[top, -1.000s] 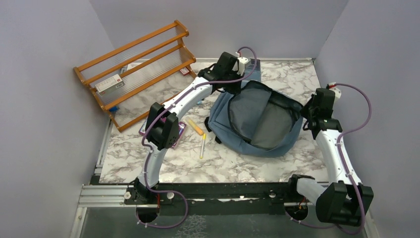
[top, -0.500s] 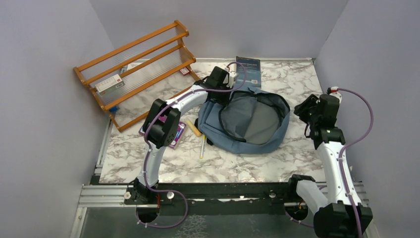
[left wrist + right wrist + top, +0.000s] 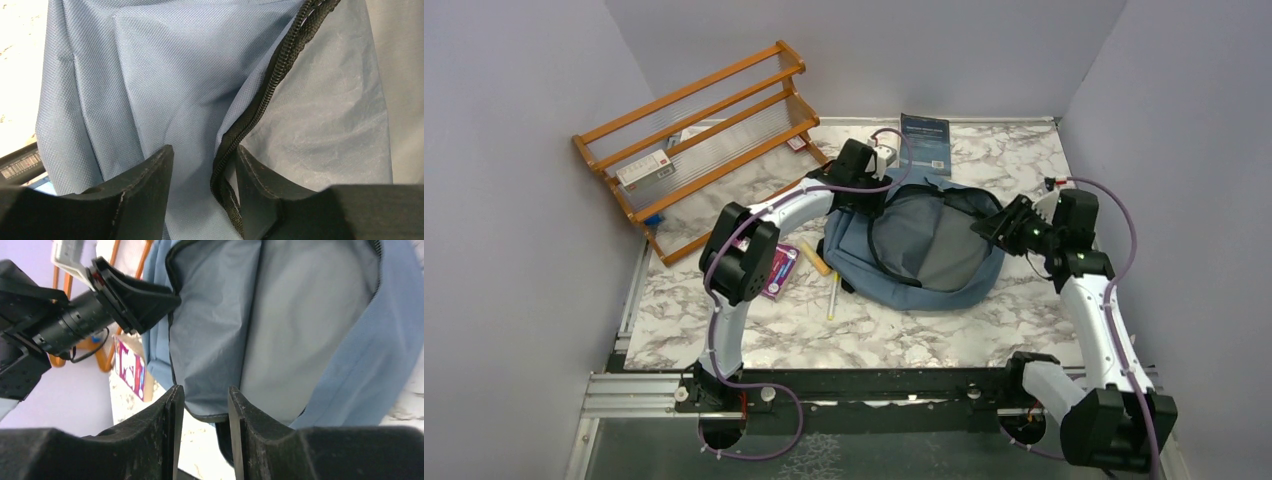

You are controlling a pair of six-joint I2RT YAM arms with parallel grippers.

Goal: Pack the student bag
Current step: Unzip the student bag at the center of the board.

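Note:
The student bag [image 3: 894, 282] lies open in the middle of the table, dusty-blue with its grey lining facing up. My left gripper [image 3: 862, 197] is at its left rim. In the left wrist view that gripper [image 3: 202, 150] is open, and the black zipper edge [image 3: 280, 65] runs loose between the fingers, close to the right one, over blue bag fabric [image 3: 150, 75]. My right gripper [image 3: 986, 227] hangs over the bag's right rim. The right wrist view shows it [image 3: 205, 390] open with nothing gripped, the bag's lining [image 3: 300, 315] beyond it and the left gripper [image 3: 135, 295] at the far rim.
A dark book [image 3: 924, 140] lies behind the bag. A wooden rack [image 3: 694, 140] leans at the back left. Left of the bag lie a purple box [image 3: 779, 270], an orange marker [image 3: 816, 258] and a yellow pen [image 3: 834, 292].
The bag has shifted left and slumped lower. My right gripper let go and swung in over the bag's right rim. My left gripper has just opened on the zipper edge.

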